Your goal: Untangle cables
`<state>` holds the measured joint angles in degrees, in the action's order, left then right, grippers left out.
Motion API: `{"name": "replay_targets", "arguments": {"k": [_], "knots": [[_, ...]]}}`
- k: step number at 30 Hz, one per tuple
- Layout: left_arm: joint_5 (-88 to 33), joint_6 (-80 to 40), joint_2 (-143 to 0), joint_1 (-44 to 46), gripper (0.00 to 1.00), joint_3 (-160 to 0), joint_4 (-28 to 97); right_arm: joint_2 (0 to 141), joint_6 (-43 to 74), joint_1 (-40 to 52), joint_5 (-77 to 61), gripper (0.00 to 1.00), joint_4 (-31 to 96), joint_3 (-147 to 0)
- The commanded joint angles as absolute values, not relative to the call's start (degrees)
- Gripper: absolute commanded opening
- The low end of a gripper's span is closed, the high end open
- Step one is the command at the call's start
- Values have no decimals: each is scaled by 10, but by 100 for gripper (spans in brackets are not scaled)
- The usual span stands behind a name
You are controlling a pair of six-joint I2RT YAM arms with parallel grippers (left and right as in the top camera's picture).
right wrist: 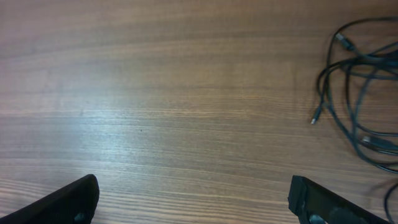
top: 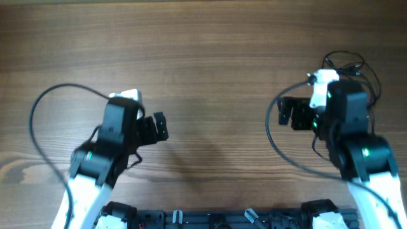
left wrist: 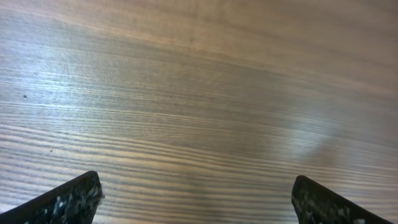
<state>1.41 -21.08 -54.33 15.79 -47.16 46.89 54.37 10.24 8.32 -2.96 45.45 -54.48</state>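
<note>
Worktop [top: 203,57]: plain wood grain.

Cables [right wrist: 360,93]: one loose tangle of thin black cords lying flat on the worktop. In the overhead view it sits at the upper right of the frame, just beyond the right arm and partly hidden under it. In the right wrist view it occupies the right edge of the frame, several loops overlapping, with one small plug [right wrist: 315,118] hanging free at the left margin of the tangle.

Left tool [top: 156,127]: lower left of centre in the overhead view, well apart from the cables. Jaws stand wide apart, with only bare worktop between them. Nothing held.

Right tool [top: 291,113]: right of centre, near the cables but not touching them. Jaws likewise spread wide. Nothing held.
</note>
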Motion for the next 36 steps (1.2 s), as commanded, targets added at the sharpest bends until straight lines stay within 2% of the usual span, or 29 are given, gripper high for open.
{"name": "replay_targets", "arguments": {"k": [1,5,9,22,25,29,36], "knots": [[11,-202,-433,160,100,-453,456,460,105,82,-8,100,462,-519],[11,-202,-371,160,100,-453,455,425,105,82,-9,100,476,-519],[11,-201,-369,160,100,-453,477,437,105,82,-9,100,476,-519],[11,-201,-369,160,100,-452,509,544,105,82,-9,100,474,-509],[11,-202,-369,160,100,-452,509,521,105,82,-9,100,474,-502],[11,-202,-369,160,100,-452,509,418,99,82,-4,100,475,-500],[11,-201,-369,160,100,-452,509,279,-31,82,47,100,458,-493]]}}
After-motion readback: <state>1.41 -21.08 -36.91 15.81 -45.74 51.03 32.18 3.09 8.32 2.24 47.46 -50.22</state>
